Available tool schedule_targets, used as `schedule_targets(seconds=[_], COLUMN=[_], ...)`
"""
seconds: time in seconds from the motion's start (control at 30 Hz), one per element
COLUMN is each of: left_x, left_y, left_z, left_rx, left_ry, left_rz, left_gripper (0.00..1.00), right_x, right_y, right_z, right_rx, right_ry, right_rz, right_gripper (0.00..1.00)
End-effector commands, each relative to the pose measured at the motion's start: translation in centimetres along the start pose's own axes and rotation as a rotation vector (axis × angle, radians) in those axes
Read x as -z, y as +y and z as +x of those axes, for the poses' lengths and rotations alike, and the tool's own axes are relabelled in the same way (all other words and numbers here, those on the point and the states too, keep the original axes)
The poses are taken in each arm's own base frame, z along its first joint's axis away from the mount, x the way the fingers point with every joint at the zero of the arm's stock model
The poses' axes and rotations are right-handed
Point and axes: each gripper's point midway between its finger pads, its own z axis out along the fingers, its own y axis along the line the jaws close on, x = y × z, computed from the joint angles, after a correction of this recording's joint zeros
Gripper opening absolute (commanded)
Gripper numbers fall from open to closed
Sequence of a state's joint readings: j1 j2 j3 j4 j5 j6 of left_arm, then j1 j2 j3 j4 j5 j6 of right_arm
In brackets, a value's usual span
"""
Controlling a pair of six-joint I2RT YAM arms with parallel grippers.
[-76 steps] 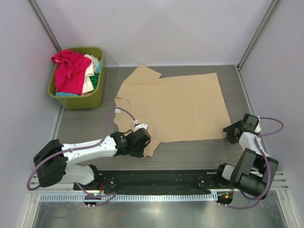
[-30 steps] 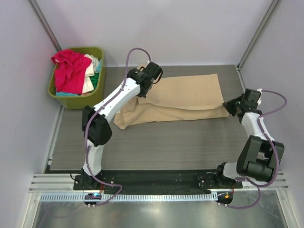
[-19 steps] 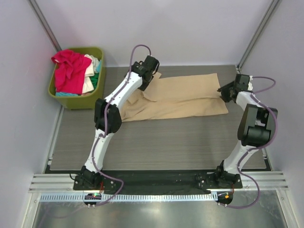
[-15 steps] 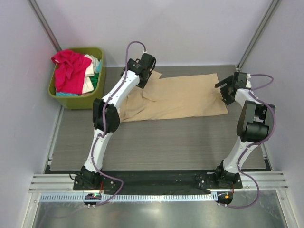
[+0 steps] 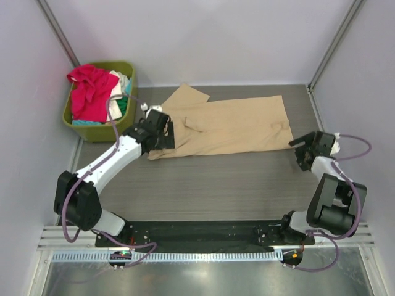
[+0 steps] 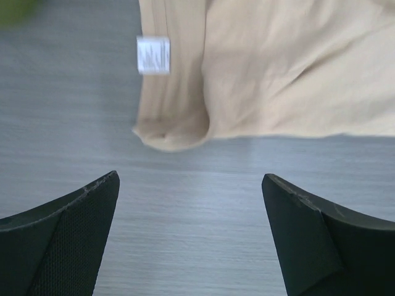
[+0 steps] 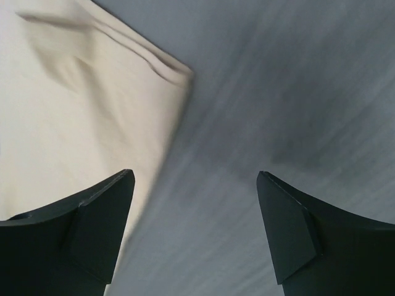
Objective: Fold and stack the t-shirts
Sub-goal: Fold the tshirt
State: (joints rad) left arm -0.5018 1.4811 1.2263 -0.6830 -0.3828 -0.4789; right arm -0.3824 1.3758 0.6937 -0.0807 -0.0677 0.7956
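Nearest the arms' bases, bare grey table (image 5: 216,185) stretched up to both grippers. The left gripper (image 5: 162,132) hovered low with its jaws spread wide and nothing between them; in its wrist view the left gripper (image 6: 190,177) had only wood-grain table between its dark fingers (image 6: 68,240). Just ahead of those fingers lay the rumpled near corner of the tan t-shirt (image 6: 278,74), and a little further ahead, toward the finger on the left of that view, a small white neck label (image 6: 153,54) sat on the cloth. The right gripper (image 5: 305,151) was likewise open and empty, just off the other end of the shirt. In its wrist view the right gripper (image 7: 194,174) faced bare table, with the tan t-shirt (image 7: 74,92) ahead and on the left, its layered corner pointing away from the fingers and its edge running back behind the finger on that side. From above, the tan t-shirt (image 5: 234,126) lay flat as a long band between the two grippers, apart from both, with one sleeve sticking out beyond the left gripper. Further out past the left gripper, and to its left, stood an olive-green basket (image 5: 131,77) holding a pink-red shirt (image 5: 89,92), a cream-white shirt (image 5: 117,102) and a teal-green shirt (image 5: 86,122), heaped together.
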Motion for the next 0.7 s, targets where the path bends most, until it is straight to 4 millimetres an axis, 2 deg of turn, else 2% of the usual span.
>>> schedule_targets(seconds=[0.0, 0.03, 0.07, 0.13, 0.17, 0.23, 0.43, 0.63, 0.67], left_x=[-1.6, -2.4, -2.6, -3.8, -4.4, -5.6, -8.4, -11.2, -12.0], left_y=[-2.8, -2.6, -3.3, -3.2, -3.3, -2.9, -0.7, 2.5, 3.6], left_z=[0.8, 2.4, 2.5, 4.3, 4.5, 5.6, 5.7, 4.9, 5.0], left_rx=[0.206, 0.209, 0.227, 0.259, 0.274, 0.306, 0.375, 0.439, 0.463], left_ry=[-0.038, -0.007, -0.009, 0.035, 0.037, 0.069, 0.076, 0.103, 0.117], left_rz=[0.173, 0.175, 0.215, 0.214, 0.224, 0.217, 0.156, 0.079, 0.061], left_gripper=[0.98, 0.97, 0.97, 0.96, 0.94, 0.94, 0.93, 0.89, 0.88], right_x=[0.4, 0.3, 0.0, -0.4, -0.9, -1.3, -2.6, -3.6, -3.7], right_y=[-0.6, -0.7, -1.1, -1.3, -1.7, -1.1, -0.6, -0.6, -0.6], right_z=[1.8, 1.9, 2.2, 2.5, 3.0, 2.9, 2.6, 3.0, 3.0], right_rx=[0.025, 0.027, 0.031, 0.031, 0.026, 0.022, 0.002, -0.001, 0.0], right_ry=[0.003, -0.001, 0.009, 0.024, 0.049, 0.05, 0.057, 0.083, 0.083], right_rz=[-0.064, -0.069, -0.058, -0.055, -0.041, -0.062, -0.072, -0.066, -0.066], right_gripper=[0.85, 0.84, 0.83, 0.82, 0.81, 0.8, 0.75, 0.71, 0.71])
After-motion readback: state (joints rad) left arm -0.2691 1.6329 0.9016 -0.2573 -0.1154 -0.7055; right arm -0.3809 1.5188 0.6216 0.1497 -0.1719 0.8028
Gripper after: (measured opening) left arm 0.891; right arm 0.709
